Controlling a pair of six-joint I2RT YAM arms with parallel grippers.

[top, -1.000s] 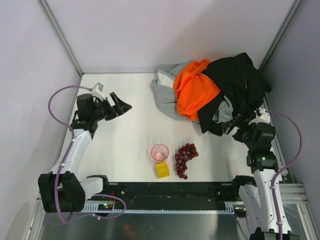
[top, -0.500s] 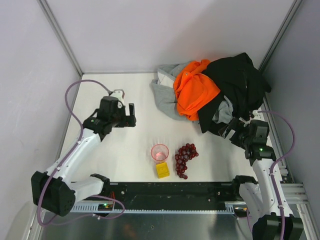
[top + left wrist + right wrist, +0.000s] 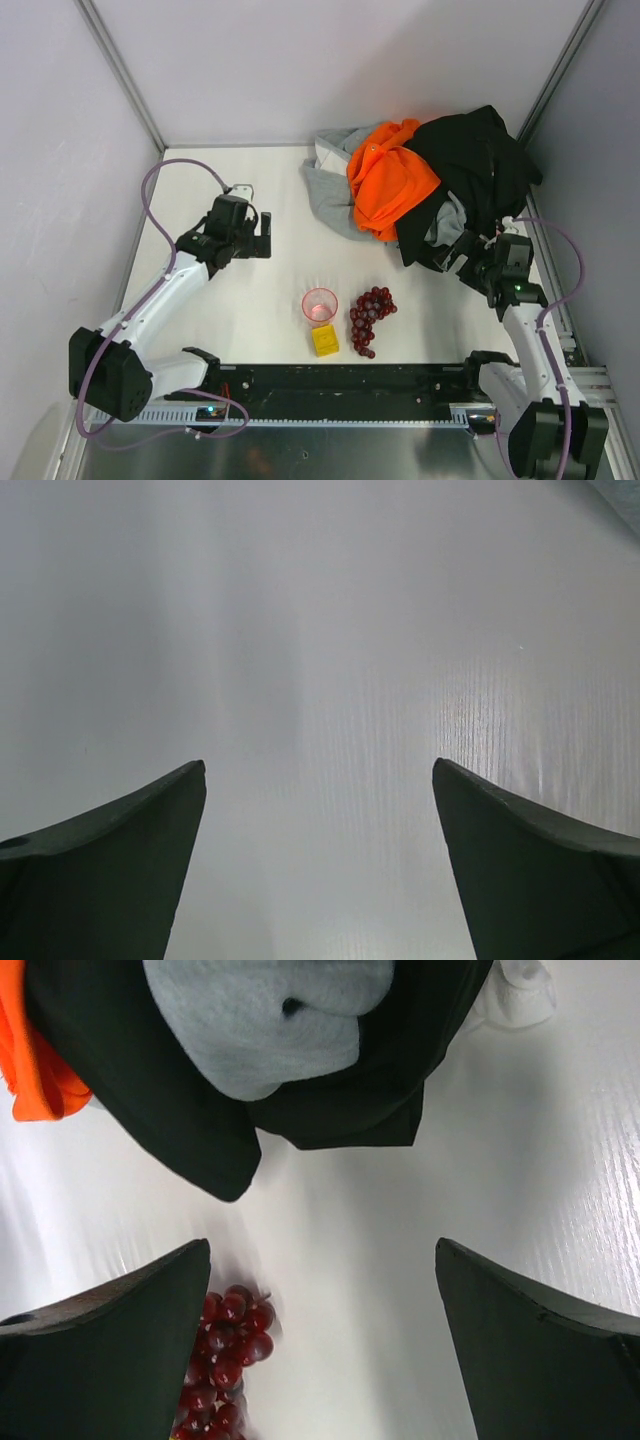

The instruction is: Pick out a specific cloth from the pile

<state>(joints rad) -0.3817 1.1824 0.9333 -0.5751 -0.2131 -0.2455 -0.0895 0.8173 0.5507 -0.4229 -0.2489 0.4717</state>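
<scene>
Right gripper (image 3: 320,1248) is open, near the pile (image 3: 330,1110). The cloth (image 3: 512,990) lies ahead of its fingers, untouched. Left gripper (image 3: 320,768) is open above the table (image 3: 320,630).

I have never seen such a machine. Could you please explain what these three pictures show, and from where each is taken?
You see a robot: a left arm and a right arm bolted to a white table. The large picture looks down from above; the left gripper and the right gripper are their two-finger hands. The other two pictures come from cameras on the wrists; the dark wedges at the bottom are each gripper's own fingers. The left wrist sees table surface and a corner of grey cloth. The right wrist faces the pile of clothes (black garment, orange garment, grey sweatshirt), with a bit of white cloth at its edge. Nearer lie a pink cup, a yellow block and red grapes. Both grippers are open and hold nothing.
</scene>
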